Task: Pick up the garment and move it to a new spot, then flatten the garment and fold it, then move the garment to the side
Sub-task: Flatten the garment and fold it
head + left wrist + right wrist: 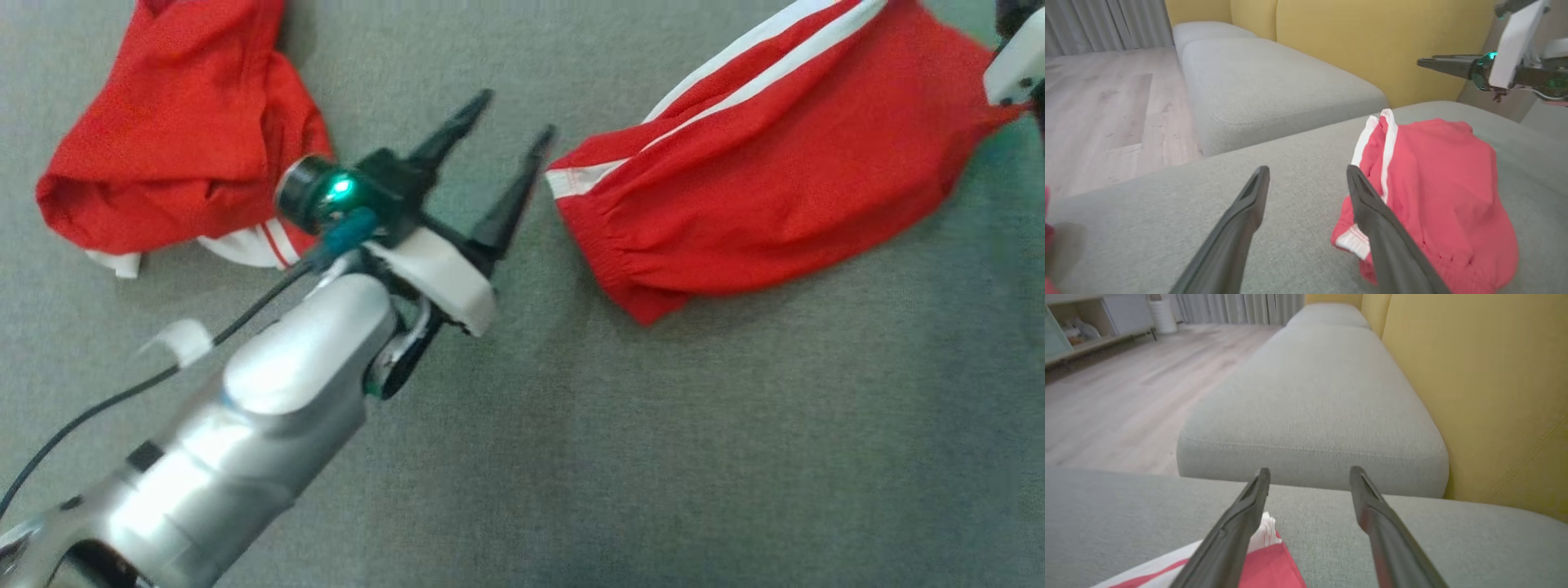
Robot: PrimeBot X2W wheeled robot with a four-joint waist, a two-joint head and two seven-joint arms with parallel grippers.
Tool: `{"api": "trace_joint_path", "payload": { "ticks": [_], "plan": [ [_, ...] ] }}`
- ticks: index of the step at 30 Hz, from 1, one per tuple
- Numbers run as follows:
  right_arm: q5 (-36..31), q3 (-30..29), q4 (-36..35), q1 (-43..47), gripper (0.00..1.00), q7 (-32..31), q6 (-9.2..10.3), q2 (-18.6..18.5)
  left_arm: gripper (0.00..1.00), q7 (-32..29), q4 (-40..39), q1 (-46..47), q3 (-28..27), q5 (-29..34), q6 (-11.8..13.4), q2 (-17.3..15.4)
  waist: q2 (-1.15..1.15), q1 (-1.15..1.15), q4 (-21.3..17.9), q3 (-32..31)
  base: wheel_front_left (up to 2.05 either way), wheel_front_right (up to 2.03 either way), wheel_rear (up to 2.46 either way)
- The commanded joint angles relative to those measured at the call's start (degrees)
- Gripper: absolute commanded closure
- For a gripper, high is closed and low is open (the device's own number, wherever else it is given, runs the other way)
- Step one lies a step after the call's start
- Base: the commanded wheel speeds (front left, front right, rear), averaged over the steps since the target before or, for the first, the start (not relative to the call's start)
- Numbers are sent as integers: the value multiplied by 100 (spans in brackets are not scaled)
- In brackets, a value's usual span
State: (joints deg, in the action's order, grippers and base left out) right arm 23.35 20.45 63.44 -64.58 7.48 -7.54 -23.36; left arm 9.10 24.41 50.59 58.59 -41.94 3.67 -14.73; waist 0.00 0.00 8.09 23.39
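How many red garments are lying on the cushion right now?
2. The striped red garment lies spread at the head view's upper right; the crumpled red garment at upper left, beside the left hand. Both run past the top edge, so more may be hidden.

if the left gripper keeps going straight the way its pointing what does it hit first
Most likely the bare grey cushion: the left gripper points into the gap between the crumpled red garment and the striped red shorts. How steeply it tilts down is unclear.
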Motion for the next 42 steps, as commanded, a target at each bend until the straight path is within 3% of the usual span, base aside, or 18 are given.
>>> {"api": "trace_joint_path", "payload": {
  "ticks": [1,11,17,21,28,35,42],
  "plan": [
    [162,84,-249,253,0,183,5,37,0,124,-133,-50,-327,-82,106,-242,0,0,-196,-324,0,0,0],
    [694,66,-1340,1510,0,721,5,218,0,552,-548,-1110,-1058,-363,594,-726,0,0,-636,-1250,0,0,0],
    [431,-484,-2309,2672,0,749,5,561,0,586,-888,-1918,-1454,-258,795,-690,0,0,-788,-1691,0,0,0],
    [-82,-906,-2913,3590,0,750,5,949,0,588,-1123,-2497,-1851,212,1003,-606,0,0,-896,-1888,0,0,0],
    [-892,-1730,-3873,4998,0,751,5,1817,0,589,-1240,-3479,-2486,752,863,-232,0,0,-982,-2040,0,0,0],
    [-1211,-1781,-4292,5514,0,750,5,2016,0,589,-1237,-4009,-3042,1085,620,48,0,0,-1032,-1967,0,0,0],
    [-1398,-1811,-4589,5154,0,525,5,2038,0,589,-1150,-3811,-3296,1413,279,193,0,0,-875,-1474,0,0,0]
  ]
}}
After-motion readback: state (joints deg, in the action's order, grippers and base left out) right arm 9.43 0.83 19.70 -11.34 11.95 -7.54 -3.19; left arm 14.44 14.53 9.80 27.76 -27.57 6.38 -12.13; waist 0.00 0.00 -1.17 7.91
